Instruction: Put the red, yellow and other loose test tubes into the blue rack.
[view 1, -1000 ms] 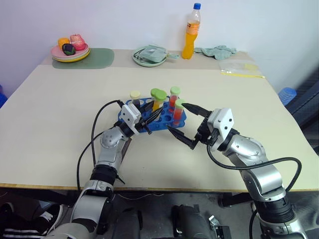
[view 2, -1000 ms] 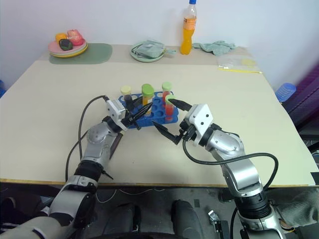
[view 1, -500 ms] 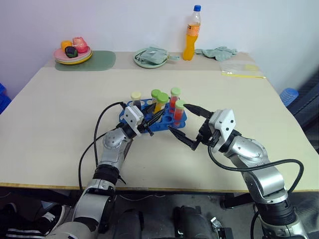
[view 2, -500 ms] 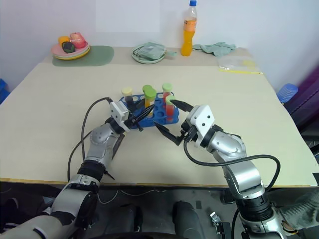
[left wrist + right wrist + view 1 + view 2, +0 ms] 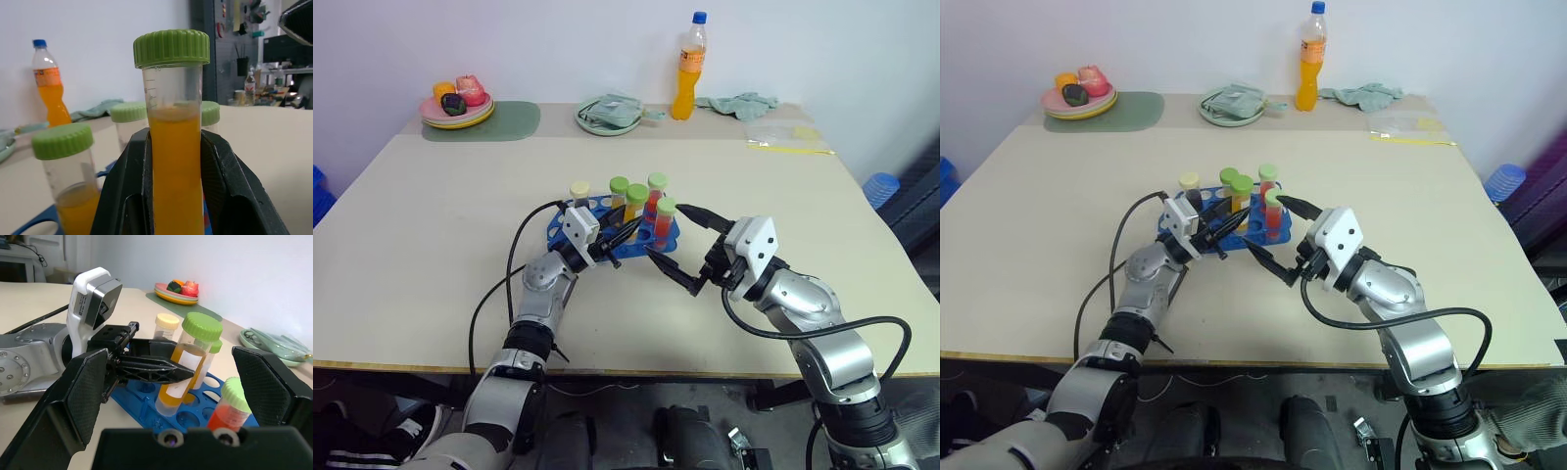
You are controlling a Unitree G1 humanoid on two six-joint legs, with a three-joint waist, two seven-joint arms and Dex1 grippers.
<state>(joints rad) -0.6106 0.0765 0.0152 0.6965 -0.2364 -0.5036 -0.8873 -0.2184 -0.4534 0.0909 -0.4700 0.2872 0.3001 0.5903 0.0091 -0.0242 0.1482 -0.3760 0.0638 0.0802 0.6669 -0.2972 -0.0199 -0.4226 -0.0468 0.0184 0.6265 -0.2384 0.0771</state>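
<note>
The blue rack (image 5: 607, 241) lies mid-table with several capped tubes standing in it: two red ones (image 5: 655, 199), a yellow one (image 5: 619, 192) and a pale-capped one (image 5: 579, 193). My left gripper (image 5: 621, 233) is shut on a green-capped yellow tube (image 5: 173, 147), which it holds tilted with its lower end down at the rack's top (image 5: 142, 406). Whether that end sits in a hole I cannot tell. Both black fingers (image 5: 122, 186) clamp its sides. My right gripper (image 5: 665, 230) is open just right of the rack, its fingers (image 5: 83, 396) wide apart with nothing between them.
Along the table's far edge stand a plate of fruit (image 5: 456, 103) on a green mat (image 5: 504, 119), a green plate with a cloth (image 5: 607, 113), an orange drink bottle (image 5: 687, 67), a rag (image 5: 736, 101) and a plastic bag (image 5: 788, 135). A black cable (image 5: 514, 264) loops beside my left arm.
My left gripper has rolled a little with the yellow tube, bringing its cap closer to the red tubes. The right gripper has stayed put and open. The camera has shifted slightly.
</note>
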